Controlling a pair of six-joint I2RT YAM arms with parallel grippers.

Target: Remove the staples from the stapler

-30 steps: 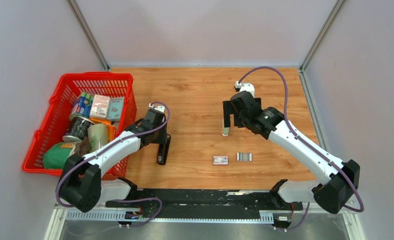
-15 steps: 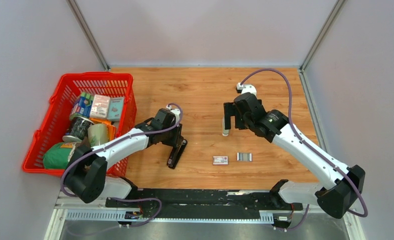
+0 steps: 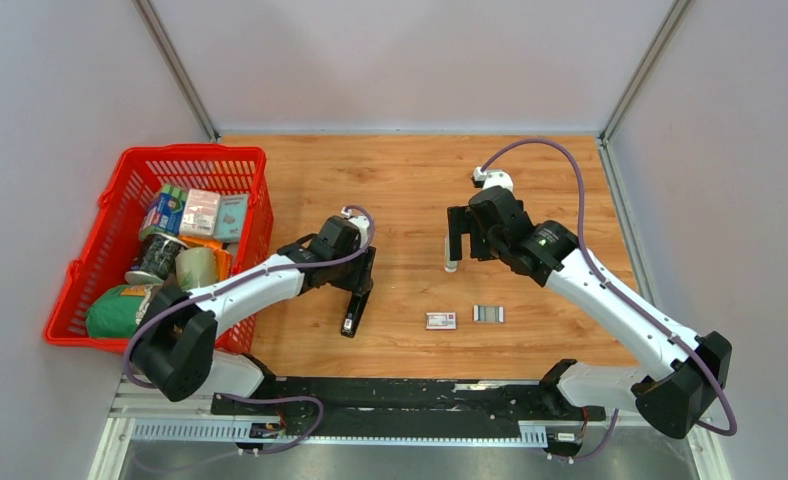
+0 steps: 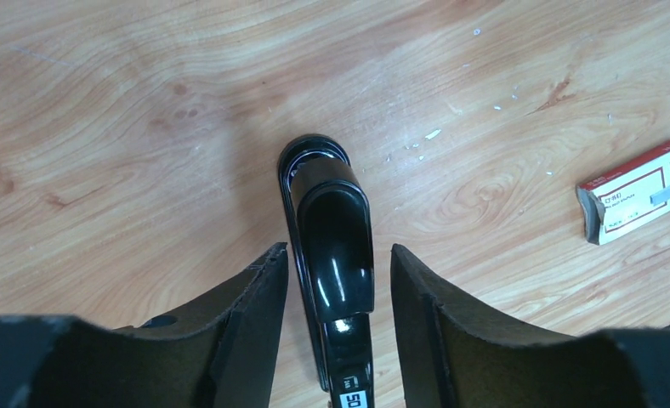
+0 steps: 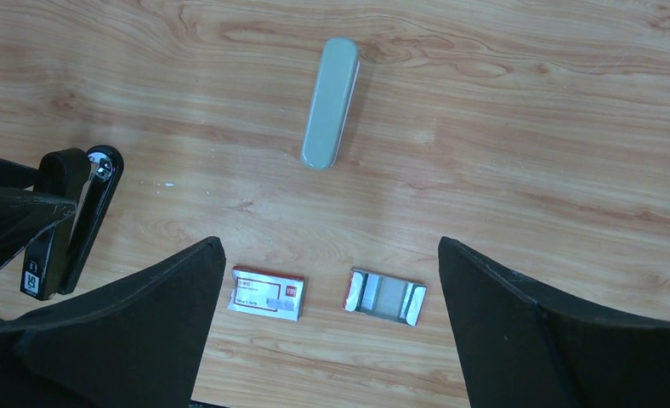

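Note:
A black stapler lies closed on the wood between my left gripper's fingers. Table shows in the gap on its right side, so the jaws are open around it, not clamped. From above, the stapler points toward the near edge under the left gripper. The staples are hidden inside it. My right gripper hangs wide open over the table's middle with nothing in it; its wrist view shows the stapler far to the left.
A pale grey oblong piece lies ahead of the right gripper. Below it lie a red-and-white box and a small open tray of silver-grey strips. A red basket of groceries stands at the left.
The left arm swung right with the stapler, and its jaws have widened off it. The right arm barely moved.

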